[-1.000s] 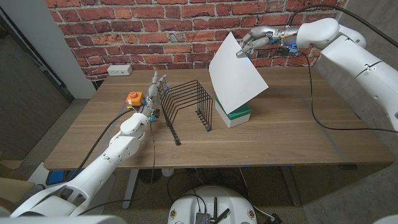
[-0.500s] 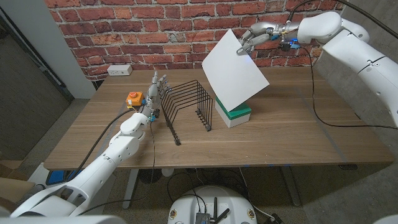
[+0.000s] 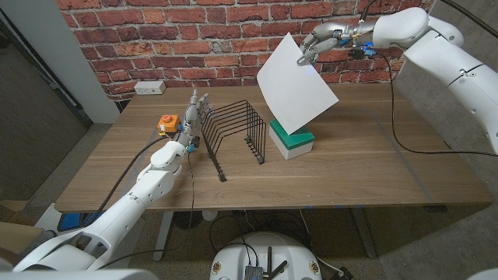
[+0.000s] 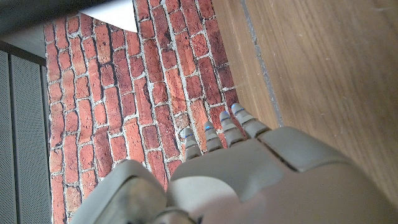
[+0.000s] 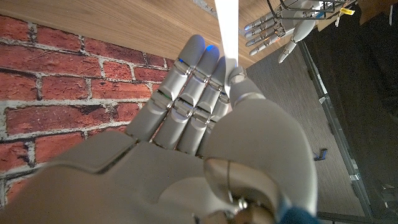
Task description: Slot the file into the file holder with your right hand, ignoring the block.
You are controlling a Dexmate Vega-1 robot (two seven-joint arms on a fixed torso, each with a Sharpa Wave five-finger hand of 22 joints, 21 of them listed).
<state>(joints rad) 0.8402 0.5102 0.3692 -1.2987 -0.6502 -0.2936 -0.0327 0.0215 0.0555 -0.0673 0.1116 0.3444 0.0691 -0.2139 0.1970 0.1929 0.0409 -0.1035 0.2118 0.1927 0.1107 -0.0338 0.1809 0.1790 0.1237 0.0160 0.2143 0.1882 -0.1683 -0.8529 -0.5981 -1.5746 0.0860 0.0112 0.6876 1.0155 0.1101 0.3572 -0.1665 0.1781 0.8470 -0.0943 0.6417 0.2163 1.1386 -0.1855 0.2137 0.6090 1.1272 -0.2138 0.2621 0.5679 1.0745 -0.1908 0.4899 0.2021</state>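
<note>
The right hand [image 3: 317, 43] is holding the file [image 3: 296, 83], a plain white sheet-like folder, up in the air in front of the brick wall [image 3: 194, 39], pinching its upper corner between the thumb and the closed fingers. In the right wrist view, the right hand [image 5: 205, 118] is showing its fingers [image 5: 186, 81] lying together against one face of the file [image 5: 226, 25], which is appearing edge-on as a thin white strip, with the thumb pressing on the other face. The file is hanging tilted, its lowest corner pointing down toward the green and white block [image 3: 292, 141] sitting on the table [image 3: 373, 163]; whether that corner is touching the block I cannot tell. The black wire file holder [image 3: 236, 132] is standing just beside the block, on its left, with its slots open and nothing in them. The left hand [image 3: 193, 117] is held above the table just beside the left end of the file holder, fingers pointing up and close together, gripping nothing. In the left wrist view, the left hand [image 4: 236, 168] is showing its fingertips [image 4: 239, 115] reaching toward the wall. A small orange object [image 3: 168, 123] is lying on the table just left of the left hand, and a white power outlet box [image 3: 149, 88] is sitting at the far edge by the wall.
</note>
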